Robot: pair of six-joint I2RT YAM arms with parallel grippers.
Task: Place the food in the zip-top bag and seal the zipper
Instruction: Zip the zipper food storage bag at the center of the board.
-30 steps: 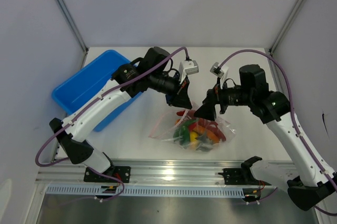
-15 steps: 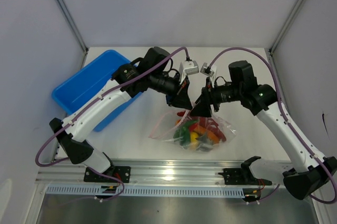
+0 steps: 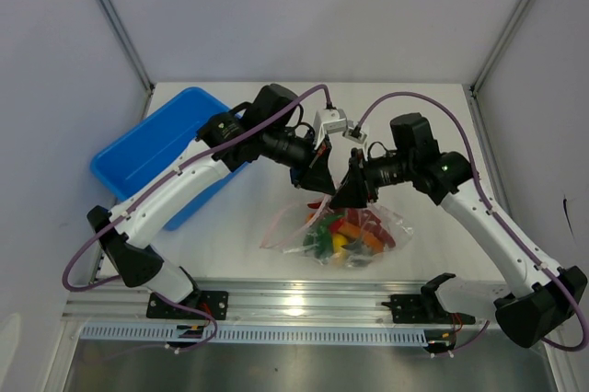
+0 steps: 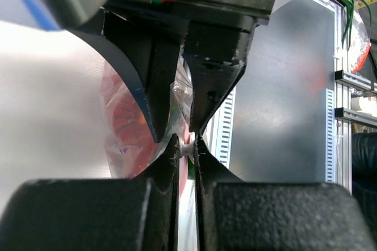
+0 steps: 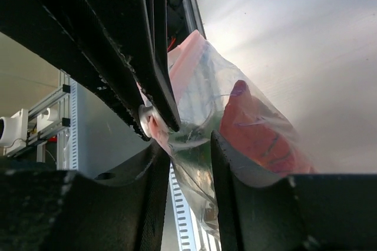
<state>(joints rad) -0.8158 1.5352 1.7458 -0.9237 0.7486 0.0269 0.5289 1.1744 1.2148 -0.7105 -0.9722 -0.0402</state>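
Note:
The clear zip-top bag (image 3: 282,224) lies near the table's front with the food (image 3: 339,232) inside, red, green, orange and yellow pieces. My left gripper (image 3: 317,178) is shut on a small white piece of the zipper (image 4: 187,144) at the bag's top edge. My right gripper (image 3: 348,194) is right beside it. In the right wrist view its jaws (image 5: 187,140) straddle the bag's film (image 5: 200,145) with a gap still showing, and the pink zipper strip (image 5: 187,50) runs up behind the left gripper's fingers (image 5: 154,80). A red chilli (image 5: 259,133) shows through the plastic.
A blue plastic bin (image 3: 147,148) stands at the back left beside the left arm. The aluminium rail (image 3: 304,295) runs along the table's front edge just below the bag. White walls close in the back and sides.
My right arm has swung left until its gripper is against the left one, and its jaws have narrowed around the bag's top. The left gripper has kept its hold.

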